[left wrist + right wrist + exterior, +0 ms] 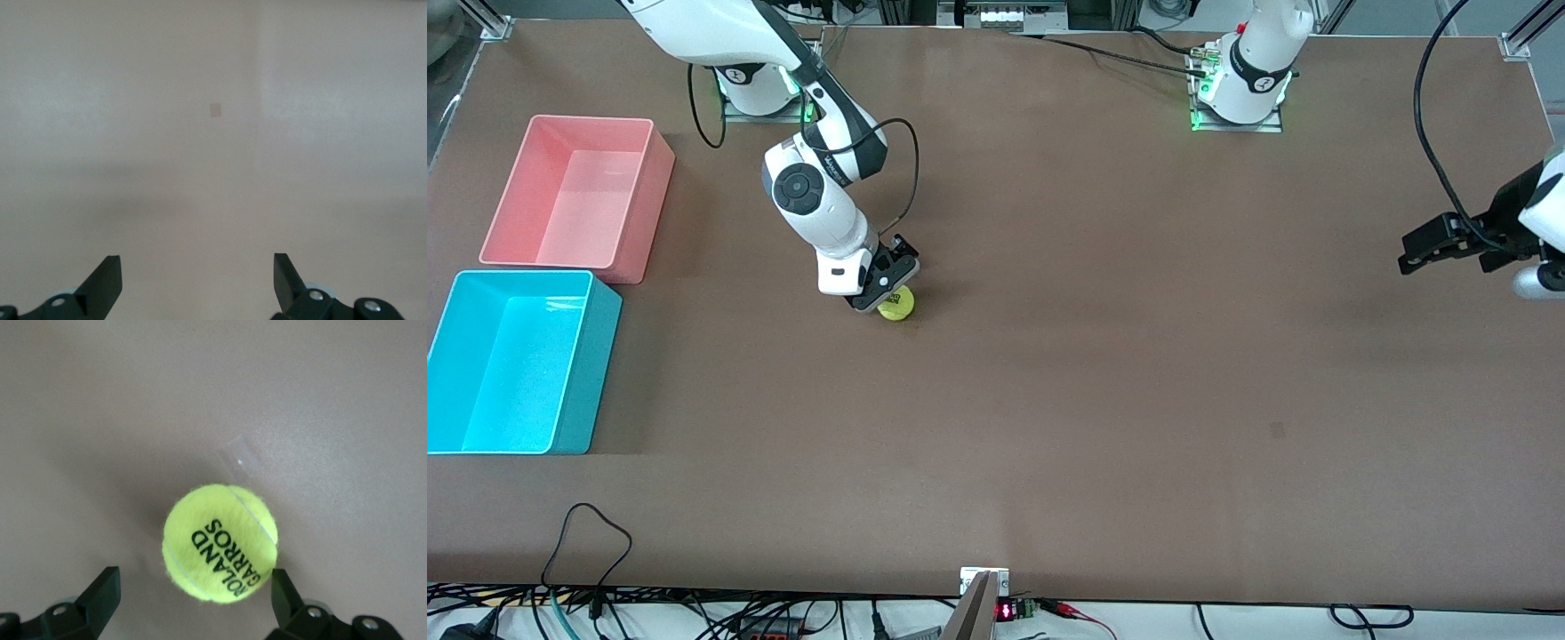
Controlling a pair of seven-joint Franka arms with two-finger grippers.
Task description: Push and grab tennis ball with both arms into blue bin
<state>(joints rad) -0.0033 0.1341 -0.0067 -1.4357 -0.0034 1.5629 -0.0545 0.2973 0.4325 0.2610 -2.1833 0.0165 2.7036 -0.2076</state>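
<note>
The tennis ball [896, 305] lies on the brown counter [1103, 373], left of centre in the front view, well apart from both bins. In the right wrist view the ball [220, 543] sits between the two dark fingertips [103, 590], which stand wide on either side of it; one tip looks close to its fuzz, but whether it touches cannot be told. Black lettering on the ball reads "ROLAND GARROS".

The right claw [885, 289] is down at the ball, spread apart and gripping nothing, its white arm reaching from the base at the upper left of the front view.

At the left edge of that view sits the blue bin [596, 356], in the lower half and nearer the front camera, with nothing in it. Just above it in the frame is a pink bin [654, 204] of the same size, the two nearly touching. Bare counter lies between the ball and the blue bin, with nothing in the way.

The left claw [1427, 249] hangs over the counter at the right edge of the front view, well apart from the ball. Its wrist view shows the left claw [198, 287] with fingers wide apart and holding nothing, above plain counter with one small darker mark [215, 110]. That mark [1278, 430] shows right of centre in the front view.

Black cables [587, 533] trail along the bottom edge of the frame.
</note>
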